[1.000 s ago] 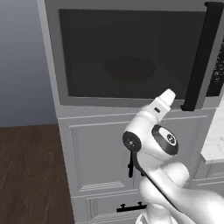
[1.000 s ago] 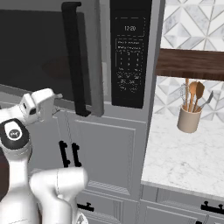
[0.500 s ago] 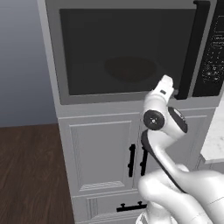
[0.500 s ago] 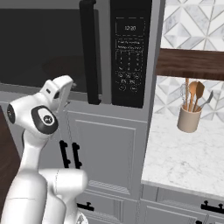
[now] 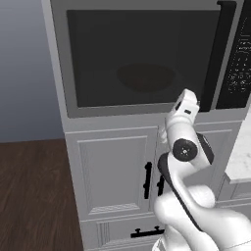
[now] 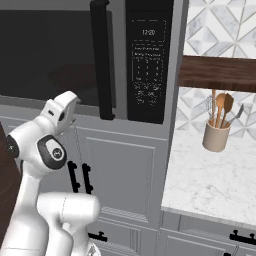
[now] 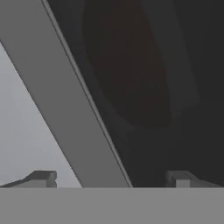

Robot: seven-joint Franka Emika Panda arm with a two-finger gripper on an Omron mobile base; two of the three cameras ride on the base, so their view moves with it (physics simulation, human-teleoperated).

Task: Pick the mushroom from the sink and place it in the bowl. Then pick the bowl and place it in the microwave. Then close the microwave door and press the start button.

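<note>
Spread wide and holding nothing, the jaws of the white arm's two-finger gripper [image 7: 109, 177] face the lower frame of the grey-framed microwave door [image 5: 142, 54], near its long black vertical handle [image 6: 102, 60]. That door is shut on the large grey boxy microwave [image 6: 170, 75]. Behind the dark tinted window, the wide reddish-brown wooden bowl [image 5: 145, 77] shows dimly at the middle of the cavity. Right of the handle is the black keypad strip [image 6: 148, 65].
</note>
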